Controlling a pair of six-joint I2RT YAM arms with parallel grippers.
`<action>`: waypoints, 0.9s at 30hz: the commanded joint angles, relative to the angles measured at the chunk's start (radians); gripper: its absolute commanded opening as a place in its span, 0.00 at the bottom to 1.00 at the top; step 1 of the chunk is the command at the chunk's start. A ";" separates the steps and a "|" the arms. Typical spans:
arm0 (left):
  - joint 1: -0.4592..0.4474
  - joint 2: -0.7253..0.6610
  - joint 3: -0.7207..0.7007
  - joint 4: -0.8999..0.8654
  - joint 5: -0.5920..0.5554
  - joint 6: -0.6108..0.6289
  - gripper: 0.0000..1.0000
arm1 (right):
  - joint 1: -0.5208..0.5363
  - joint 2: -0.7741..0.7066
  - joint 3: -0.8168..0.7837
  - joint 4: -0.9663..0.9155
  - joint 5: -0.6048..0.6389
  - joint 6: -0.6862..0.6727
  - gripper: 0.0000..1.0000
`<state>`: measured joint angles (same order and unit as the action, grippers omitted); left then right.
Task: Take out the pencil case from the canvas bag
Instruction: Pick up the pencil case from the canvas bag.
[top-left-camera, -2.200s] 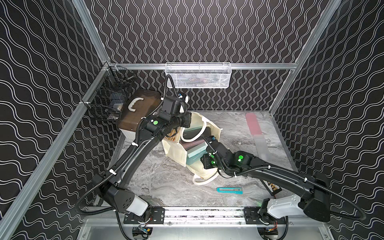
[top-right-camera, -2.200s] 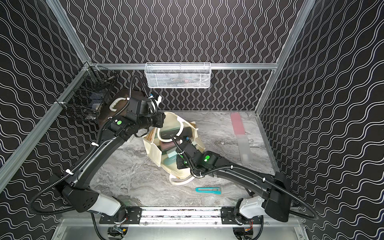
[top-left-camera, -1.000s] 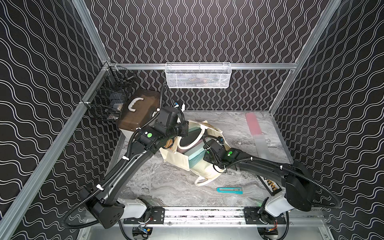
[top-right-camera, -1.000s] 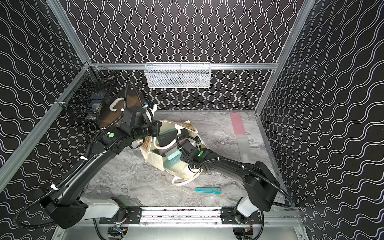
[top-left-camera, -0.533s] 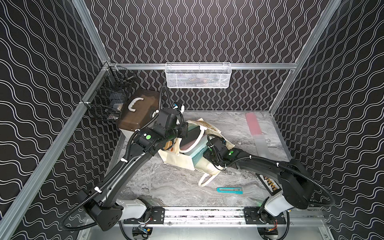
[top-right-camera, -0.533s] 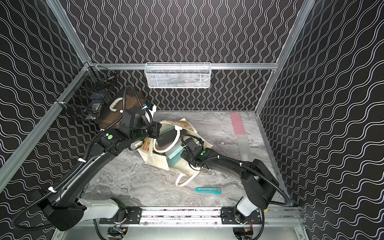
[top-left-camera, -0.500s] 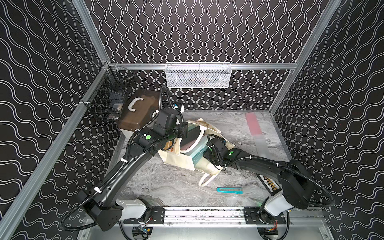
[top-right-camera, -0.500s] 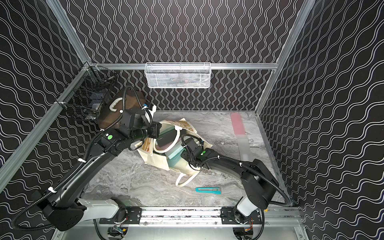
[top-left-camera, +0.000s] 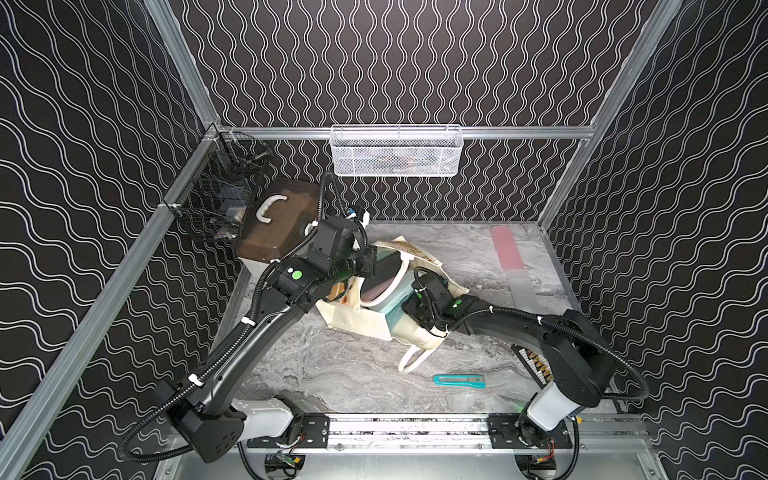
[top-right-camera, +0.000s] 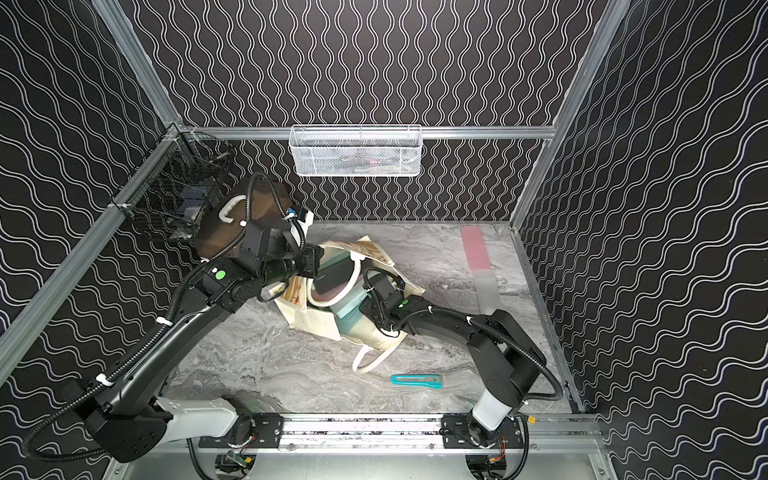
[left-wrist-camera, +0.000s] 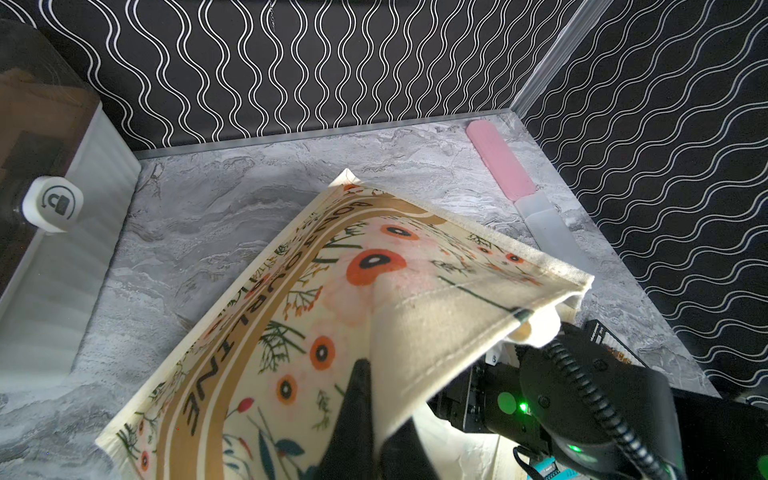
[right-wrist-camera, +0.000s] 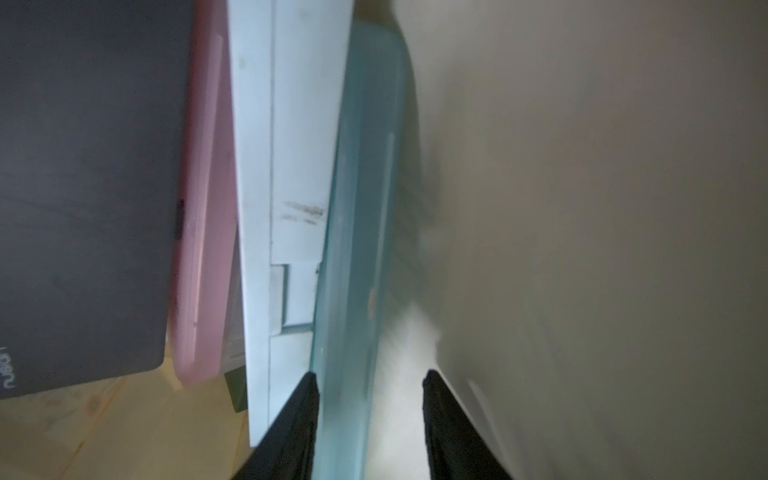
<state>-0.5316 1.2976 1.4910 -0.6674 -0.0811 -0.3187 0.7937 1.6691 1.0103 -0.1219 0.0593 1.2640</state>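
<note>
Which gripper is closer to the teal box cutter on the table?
Right. The right gripper reaches into the canvas bag, nearer the box cutter; the left gripper pinches the bag's printed edge, farther back.

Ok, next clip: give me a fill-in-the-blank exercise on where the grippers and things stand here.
1. The left gripper is shut on the floral-printed side of the canvas ____.
2. In the opening of the bag, the right gripper holds its jaws open either side of a flat ____-coloured item.
3. The box beside the bag has a white handle on a ____ lid.
4. The white mesh basket hangs on the ____ wall.

Missing words: bag; teal; brown; back.
</note>
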 joint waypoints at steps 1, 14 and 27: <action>-0.004 -0.003 0.010 0.063 0.004 -0.014 0.00 | -0.006 0.014 -0.004 0.048 -0.023 0.031 0.39; -0.006 -0.003 0.013 0.057 -0.003 -0.005 0.00 | -0.024 -0.026 -0.035 0.052 -0.007 0.026 0.21; -0.006 0.012 0.015 0.037 -0.050 0.022 0.00 | -0.025 -0.192 -0.014 -0.137 0.111 -0.095 0.15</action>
<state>-0.5369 1.3033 1.4921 -0.6685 -0.1036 -0.3134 0.7700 1.5112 0.9810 -0.2127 0.0971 1.2156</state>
